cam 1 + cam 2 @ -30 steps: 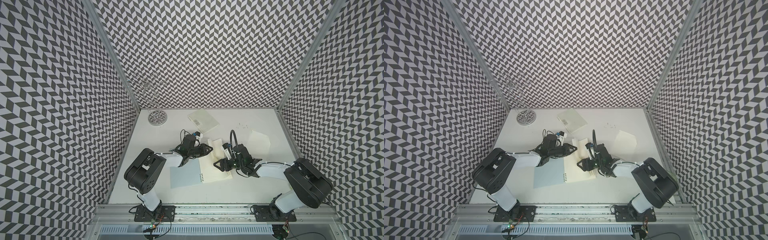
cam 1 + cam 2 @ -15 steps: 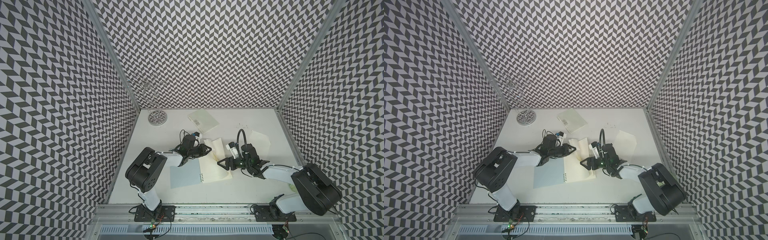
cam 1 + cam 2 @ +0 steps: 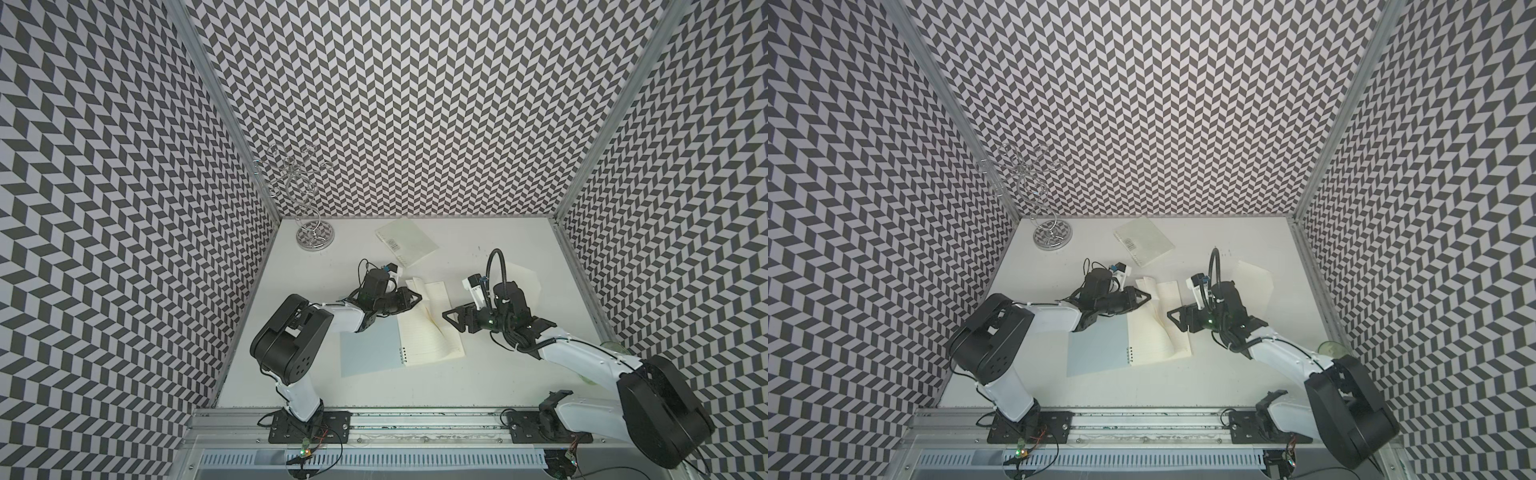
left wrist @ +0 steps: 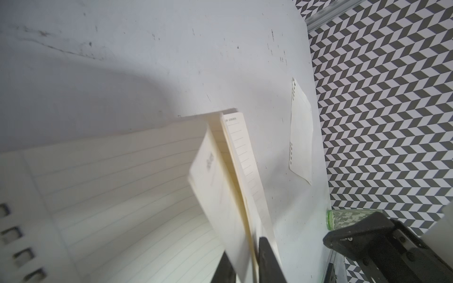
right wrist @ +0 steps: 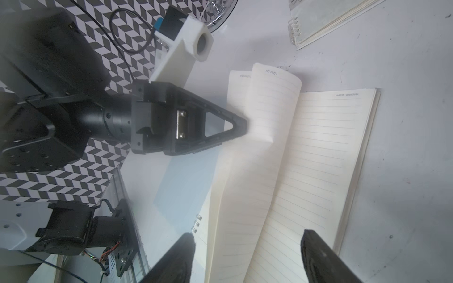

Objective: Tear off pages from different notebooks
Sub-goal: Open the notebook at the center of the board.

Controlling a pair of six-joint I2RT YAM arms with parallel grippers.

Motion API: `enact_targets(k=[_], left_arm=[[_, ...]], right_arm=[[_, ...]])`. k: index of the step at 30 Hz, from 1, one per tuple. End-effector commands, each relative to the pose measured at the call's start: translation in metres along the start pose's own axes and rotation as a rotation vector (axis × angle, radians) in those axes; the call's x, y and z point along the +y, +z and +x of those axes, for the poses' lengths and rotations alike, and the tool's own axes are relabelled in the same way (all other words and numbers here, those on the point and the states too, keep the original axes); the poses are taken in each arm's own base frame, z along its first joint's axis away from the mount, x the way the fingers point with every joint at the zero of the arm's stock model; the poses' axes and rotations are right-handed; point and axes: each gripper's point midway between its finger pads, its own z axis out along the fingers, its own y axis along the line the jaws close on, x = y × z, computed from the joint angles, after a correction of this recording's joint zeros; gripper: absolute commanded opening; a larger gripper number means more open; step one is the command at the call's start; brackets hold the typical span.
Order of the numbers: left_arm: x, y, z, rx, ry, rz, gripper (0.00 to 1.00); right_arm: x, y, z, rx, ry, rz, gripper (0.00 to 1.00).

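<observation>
Top views, entry 1: larger notebook point(image 3: 432, 345), open flat at the middle of the table point(image 3: 478, 395), bluish cover point(image 3: 372, 353) folded out on the left, lined paper up. It lies in the same place as 1 second back.

Entry 2: smaller notebook point(image 3: 407, 243), closed, barcode label up, at the table's rear, well apart from both grippers. It is unmoved, and I judge its tear is yet to come.

Entry 3: loose page point(image 3: 525, 282), punched edge showing in the left wrist view, flat on the table beyond your right gripper point(image 3: 444, 325). It is unmoved, and I read it as 1 sheet already off.

Entry 4: lifted pages point(image 5: 267, 103), 2 leaves in the right wrist view, curled up off the larger notebook's rear end. They were raised already 1 second ago and show little change. I judge them still bound.

Entry 5: right gripper, jaws wide, nothing between them, hovering over the notebook's outer edge. Earlier it sat low on the open paper. It has since lifted and eased back rightward.

Entry 6: left gripper point(image 4: 245, 267), jaws narrow, pinched on the lifted pages. It has tightened within the last second.

Meaning for you: the pinch is made but the hold-down is gone, so pulling now may drag the whole notebook rather than tear.
</observation>
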Motion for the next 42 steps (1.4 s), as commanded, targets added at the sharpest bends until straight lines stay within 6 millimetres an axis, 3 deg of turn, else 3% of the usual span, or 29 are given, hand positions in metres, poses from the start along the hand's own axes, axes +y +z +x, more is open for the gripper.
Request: enact_targets(k=[1, 5, 19, 27, 36, 42], left_arm=[[0.013, -0.002, 0.009, 0.024, -0.013, -0.025, 0.19], [0.014, -0.002, 0.009, 0.027, -0.011, -0.023, 0.20], [0.015, -0.001, 0.009, 0.029, -0.018, -0.021, 0.22], [0.015, -0.001, 0.009, 0.029, -0.017, -0.021, 0.23], [0.018, 0.000, 0.010, 0.035, -0.022, -0.026, 0.25], [0.018, 0.000, 0.010, 0.036, -0.025, -0.027, 0.41]], right_arm=[[-0.005, 0.007, -0.004, 0.012, -0.007, 0.013, 0.70], [0.008, 0.015, -0.003, 0.019, -0.017, -0.045, 0.62], [0.024, 0.049, 0.002, 0.090, -0.079, -0.050, 0.66], [0.002, 0.061, 0.011, 0.121, -0.054, 0.041, 0.60], [0.012, 0.060, 0.007, 0.100, -0.047, -0.012, 0.60], [-0.009, 0.069, 0.020, 0.150, -0.029, 0.068, 0.59]])
